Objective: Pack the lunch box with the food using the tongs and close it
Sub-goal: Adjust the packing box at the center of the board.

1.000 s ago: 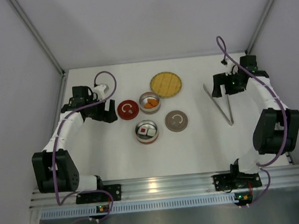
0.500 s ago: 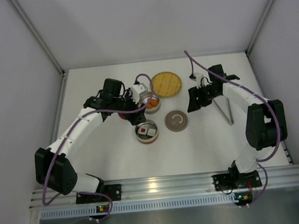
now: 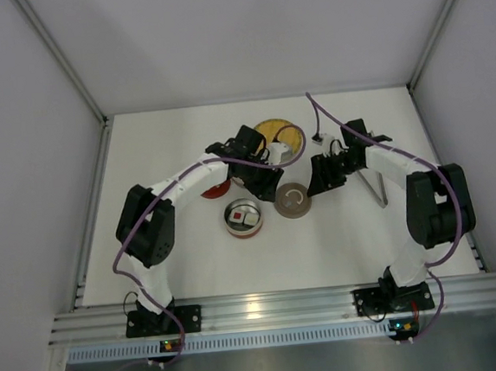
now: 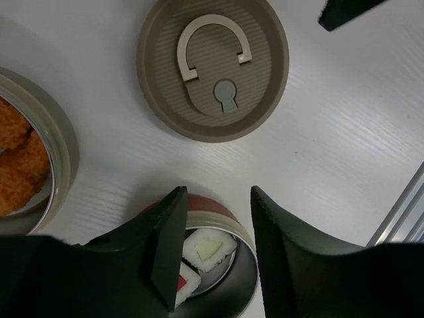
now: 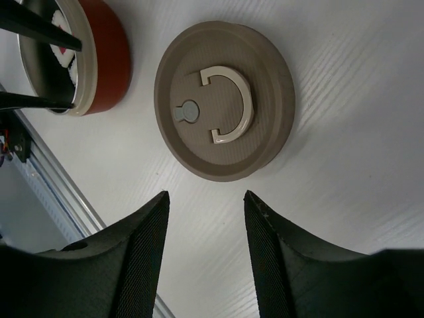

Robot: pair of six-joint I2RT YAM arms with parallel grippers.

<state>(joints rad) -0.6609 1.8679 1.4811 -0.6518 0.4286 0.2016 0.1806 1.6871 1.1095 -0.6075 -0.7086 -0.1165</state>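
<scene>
The lunch box stands in open parts. A red-walled tin holds the food: a white piece with a pale centre and a red-topped one. A second tin holds orange chunks. Between the arms lies a brown lid with a pale handle. My left gripper hovers open at the brown lid's left edge, beside the red-walled tin, holding nothing. My right gripper is open and empty just right of the brown lid. The tongs lie on the table, partly hidden behind the right arm.
A yellow woven plate sits behind the left gripper, half covered by it. A red lid peeks out under the left arm. The right gripper is close to the left one. White walls enclose the table.
Both arms swung inward to the middle: the left from the far left to the brown lid's left edge, the right away from the tongs toward the brown lid. Both sets of jaws narrowed.
</scene>
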